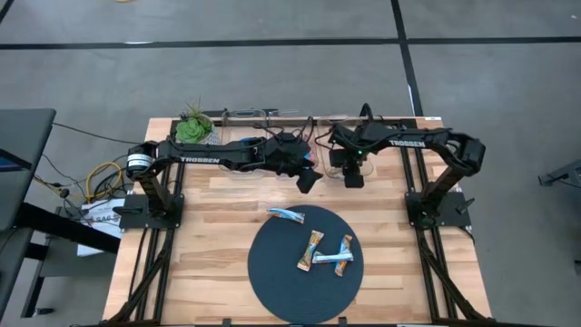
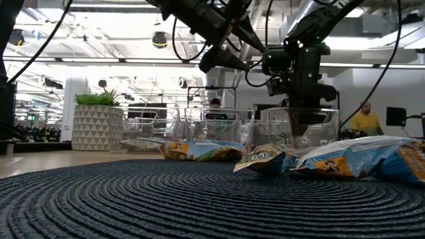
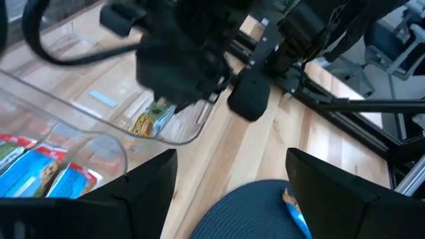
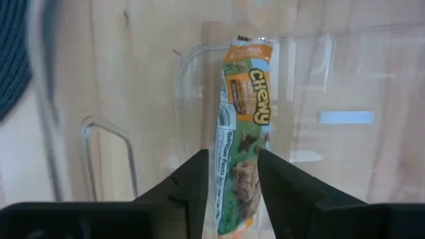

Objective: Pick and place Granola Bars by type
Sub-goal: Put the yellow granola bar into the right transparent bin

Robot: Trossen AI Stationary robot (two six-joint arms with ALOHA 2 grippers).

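Note:
Four granola bars lie flat on the dark round mat (image 1: 272, 282): a blue one (image 1: 286, 215) at its far edge, two orange-brown ones (image 1: 311, 250) and a blue one (image 1: 340, 254). My right gripper (image 1: 353, 178) points down into a clear bin (image 4: 192, 60) at the table's far side, with a green-and-orange bar (image 4: 242, 119) between its fingers. The neighbouring bin (image 3: 99, 143) holds blue bars (image 3: 40, 172). My left gripper (image 3: 229, 192) hovers open above the wood between the bins and the mat, touching nothing. My right gripper has the green-and-orange bar's near end (image 4: 239, 179) between its two fingers, one on each long side. The fingers come from above, pointing down into the bin. The bar reaches away below them, lengthwise, toward the bin's floor; whether its far end (image 4: 249, 46) rests there I cannot tell.
Clear bins (image 2: 219, 123) stand in a row along the table's far edge, with a potted plant (image 1: 192, 127) at the far left. Bare wood lies left and right of the mat. People show in the room beyond the table.

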